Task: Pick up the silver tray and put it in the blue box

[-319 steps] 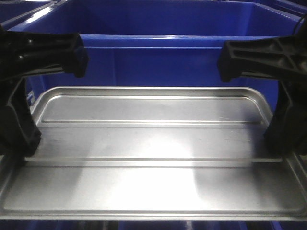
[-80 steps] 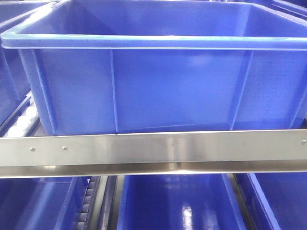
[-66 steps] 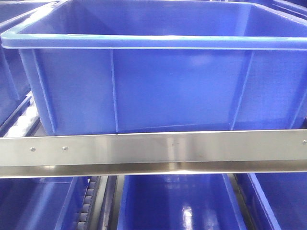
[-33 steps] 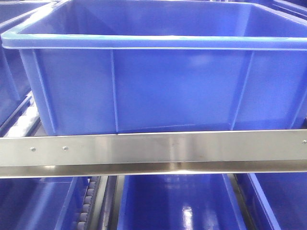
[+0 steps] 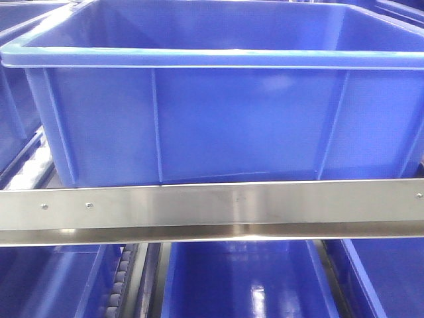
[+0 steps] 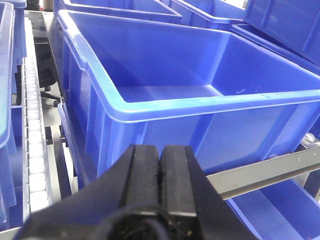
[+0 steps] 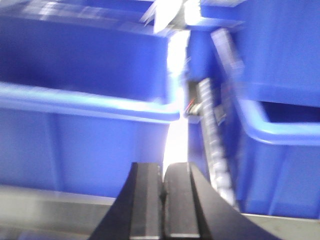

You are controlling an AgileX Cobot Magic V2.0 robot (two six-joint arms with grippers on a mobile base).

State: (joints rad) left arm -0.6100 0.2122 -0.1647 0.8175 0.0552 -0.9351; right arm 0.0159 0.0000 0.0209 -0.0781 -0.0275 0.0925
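The blue box [image 5: 218, 119] fills the front view, resting on a shelf just behind a steel rail. The left wrist view looks into it from its front-left corner [image 6: 200, 135]; the part of its floor that shows is bare blue. The silver tray is not in any view. My left gripper [image 6: 160, 150] is shut and empty, below and in front of the box's near rim. My right gripper [image 7: 162, 170] is shut and empty, level with the box's right corner [image 7: 75, 140]; that view is blurred. Neither gripper shows in the front view.
A steel rail [image 5: 212, 212] runs across in front of the box. White roller tracks run along the box's left [image 6: 32, 125] and right [image 7: 215, 135]. More blue crates stand below [image 5: 232, 278], behind [image 6: 215, 10] and to the right [image 7: 280, 150].
Earlier both grippers held the silver tray by its ends before the box. Tray and grippers have since left the front view; in the last second almost nothing moved.
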